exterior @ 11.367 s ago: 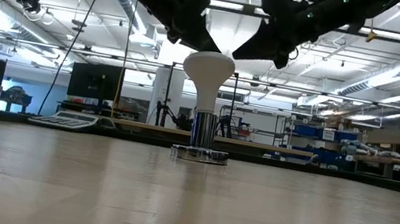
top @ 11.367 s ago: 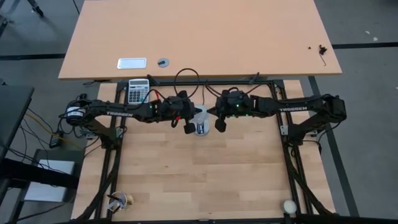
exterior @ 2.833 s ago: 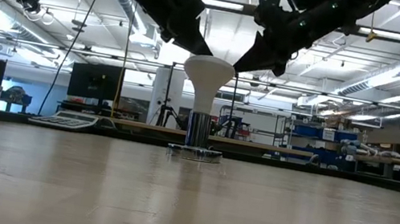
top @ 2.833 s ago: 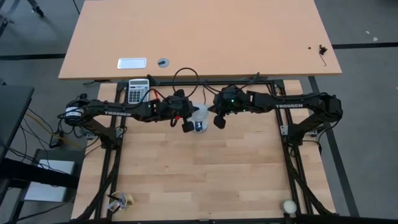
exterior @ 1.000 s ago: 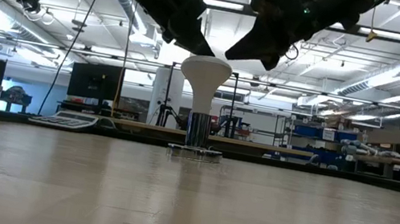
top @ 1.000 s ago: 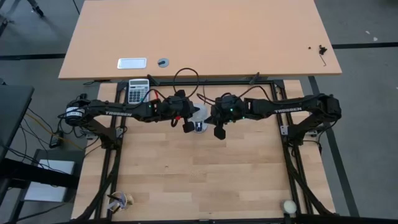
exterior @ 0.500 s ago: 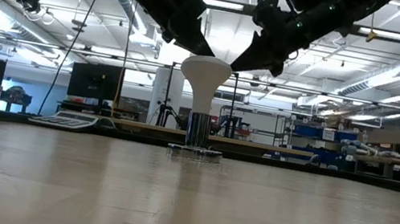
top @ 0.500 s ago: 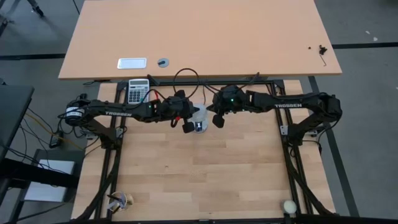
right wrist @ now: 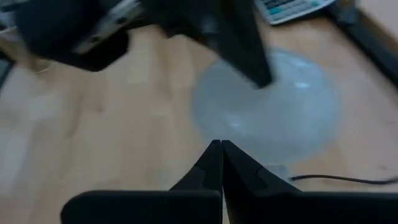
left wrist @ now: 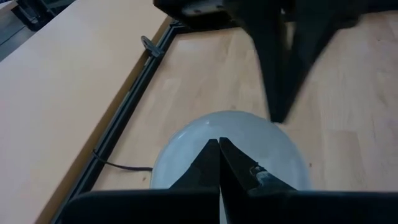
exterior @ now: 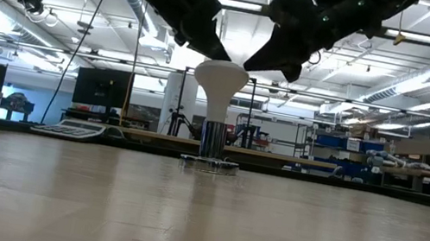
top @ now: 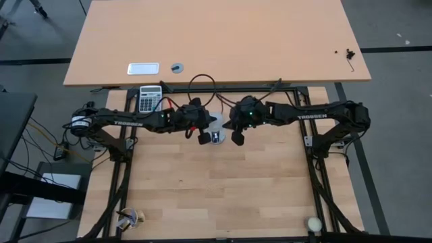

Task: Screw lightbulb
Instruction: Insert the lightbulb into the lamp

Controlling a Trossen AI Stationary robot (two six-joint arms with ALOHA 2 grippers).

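Note:
The white lightbulb (exterior: 221, 86) stands upright, its narrow base in the round silver socket (exterior: 208, 165) at the table's far middle; the high view shows its dome (top: 215, 123). My left gripper (exterior: 219, 56) is shut and slants down onto the dome's left side. My right gripper (exterior: 247, 65) is shut and slants down onto the dome's right side. Each wrist view shows its own closed fingers in front of the pale dome (left wrist: 249, 140) (right wrist: 273, 112). My left gripper touches the left upper part of the dome (exterior: 209, 65) with its shut fingertips, slanting down from the table's left. The bulb stays upright in the socket. My right gripper touches the right upper part of the dome (exterior: 243, 74) with its shut fingertips, slanting down from the table's right.
A calculator (top: 150, 98) lies at the far left of the table, and the socket's black cord (top: 202, 84) loops over the far edge. A cream ball (top: 314, 223) lies at the near right corner and a small object (top: 131, 217) at the near left. Bare wood lies between.
My right gripper, still shut, has swung along the dome's right side toward the table's far edge, then back a little toward the near edge. The bulb has stayed upright in the socket.

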